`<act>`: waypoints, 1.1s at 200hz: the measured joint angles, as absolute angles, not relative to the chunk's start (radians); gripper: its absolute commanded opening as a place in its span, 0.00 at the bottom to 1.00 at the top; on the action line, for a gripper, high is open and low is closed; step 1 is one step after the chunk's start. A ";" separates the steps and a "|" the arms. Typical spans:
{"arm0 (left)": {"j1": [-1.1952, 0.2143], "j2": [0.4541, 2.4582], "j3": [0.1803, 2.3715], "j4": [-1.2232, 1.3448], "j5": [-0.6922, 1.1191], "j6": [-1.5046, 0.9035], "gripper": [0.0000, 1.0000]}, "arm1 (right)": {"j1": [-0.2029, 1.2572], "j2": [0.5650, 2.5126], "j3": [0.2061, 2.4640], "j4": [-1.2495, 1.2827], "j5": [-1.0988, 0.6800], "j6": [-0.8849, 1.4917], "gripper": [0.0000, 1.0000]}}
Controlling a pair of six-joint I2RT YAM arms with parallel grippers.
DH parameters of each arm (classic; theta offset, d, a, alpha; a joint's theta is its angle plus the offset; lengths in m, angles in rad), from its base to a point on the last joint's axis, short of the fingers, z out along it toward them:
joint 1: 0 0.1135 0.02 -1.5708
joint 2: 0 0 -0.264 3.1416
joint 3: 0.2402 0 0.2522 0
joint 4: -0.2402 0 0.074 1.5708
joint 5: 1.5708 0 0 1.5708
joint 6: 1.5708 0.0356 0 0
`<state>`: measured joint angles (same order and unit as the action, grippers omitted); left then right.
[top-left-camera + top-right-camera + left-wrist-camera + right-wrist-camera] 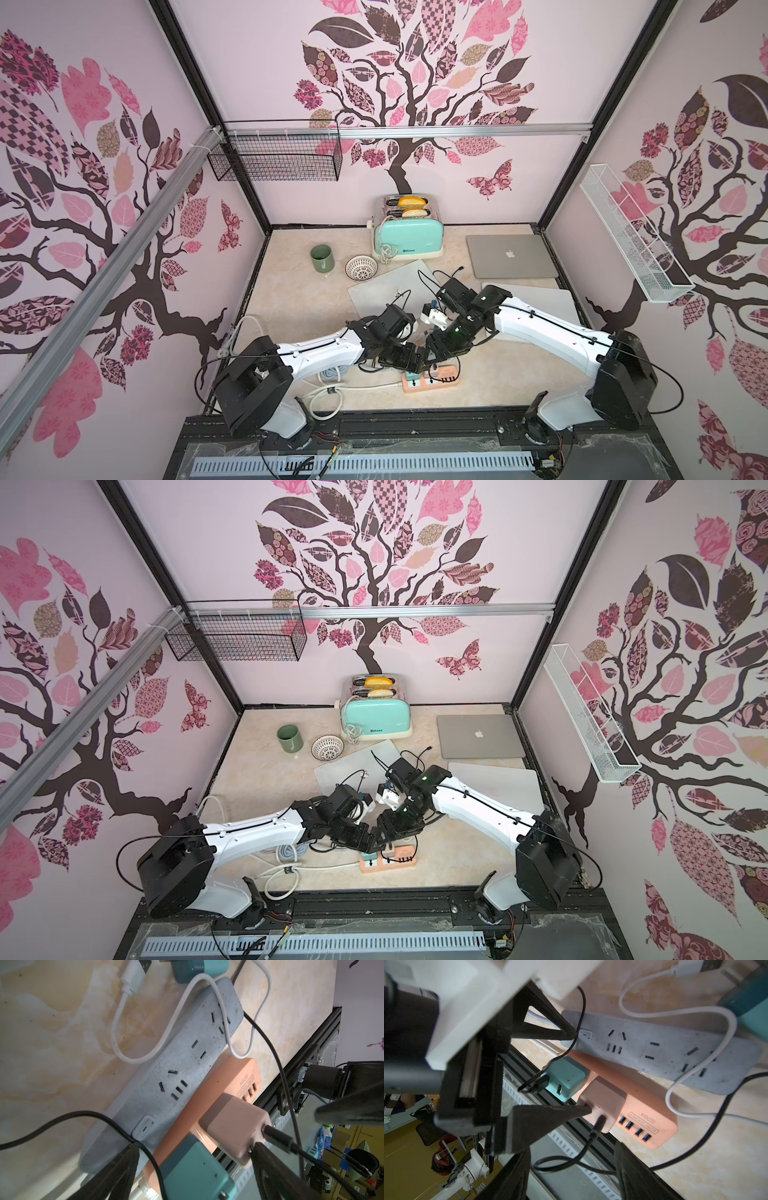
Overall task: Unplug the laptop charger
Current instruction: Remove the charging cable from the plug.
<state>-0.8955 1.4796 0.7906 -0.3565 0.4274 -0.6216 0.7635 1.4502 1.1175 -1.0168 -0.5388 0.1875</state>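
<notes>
An orange power strip [232, 1084] [446, 377] lies near the table's front edge beside a grey strip [187, 1064]. Two chargers are plugged into it, a pink cube [604, 1103] [234, 1126] with a black cable and a teal cube [564, 1078] [197, 1167]. Which one is the laptop charger I cannot tell. My left gripper [193, 1174] [415, 360] is open and straddles the teal cube, one fingertip [571, 1111] touching the pink cube. My right gripper [573, 1178] [436, 353] is open just short of the pink cube, with only a loop of its black cable [571, 1161] between the fingers.
A closed silver laptop [511, 255] lies at the back right, with a grey slab [536, 307] in front of it and a grey mat [386, 286] mid-table. A mint toaster [409, 232], green mug [322, 257] and white bowl [361, 268] stand behind. A loose teal charger [199, 968] with a white cable [120, 1022] lies by the grey strip.
</notes>
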 measured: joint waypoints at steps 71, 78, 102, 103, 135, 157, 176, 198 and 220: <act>-0.896 1.470 0.776 -0.334 0.427 -0.636 0.88 | 0.764 1.450 1.118 -1.019 -0.538 0.175 0.54; -0.896 1.470 0.776 -0.334 0.427 -0.636 0.88 | 0.764 1.450 1.117 -1.021 -0.538 0.175 0.54; -0.895 1.468 0.770 -0.326 0.429 -0.637 0.88 | 0.764 1.450 1.118 -1.028 -0.538 0.175 0.54; -0.895 1.467 0.769 -0.325 0.429 -0.637 0.88 | 0.764 1.450 1.118 -1.028 -0.538 0.175 0.54; -0.896 1.452 0.747 -0.299 0.429 -0.640 0.88 | 0.764 1.450 1.118 -1.042 -0.543 0.170 0.54; -0.896 1.443 0.733 -0.279 0.429 -0.645 0.88 | 0.764 1.450 1.118 -1.047 -0.551 0.167 0.51; -0.896 1.442 0.731 -0.275 0.430 -0.649 0.88 | 0.764 1.450 1.118 -1.047 -0.559 0.162 0.45; -0.896 1.442 0.731 -0.274 0.429 -0.652 0.88 | 0.764 1.451 1.118 -1.047 -0.569 0.159 0.35; -0.896 1.442 0.731 -0.274 0.429 -0.653 0.88 | 0.764 1.464 1.118 -1.046 -0.578 0.157 0.33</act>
